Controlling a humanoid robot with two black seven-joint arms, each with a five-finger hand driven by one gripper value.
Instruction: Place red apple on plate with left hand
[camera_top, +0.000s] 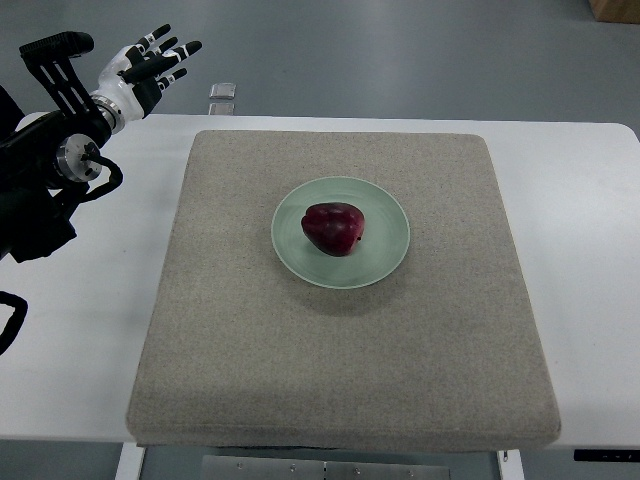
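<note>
1. At far left, upper corner: my left hand (150, 62), raised on its dark arm off the back-left edge of the desk (80, 330). Fingers spread wide and relaxed, holding nothing. It sits well apart from the plate.

2. Just right of the hand, at the desk's back edge: a small clear object (223, 93), too small for me to identify. Untouched, and no part of the job.

3. Centre-left to centre-right: a grey-beige fabric mat (250, 370) with rounded corners, laid flat and covering most of the desk.

4. Centre of the mat: a pale green plate (385, 262), round, lying flat and roughly middle of the mat.

5. On the plate: the red apple (335, 228), dark red, resting slightly left of the plate's centre and wholly inside the rim. Nothing touches it but the plate.

6. Right side: bare white desk beyond the mat. My right hand does not show anywhere.

7. Task status, by my reading: the apple sits on the plate and the left hand is empty and clear of it, so the placement looks done. What could remain is only parking the arm; I see nothing else outstanding.
</note>
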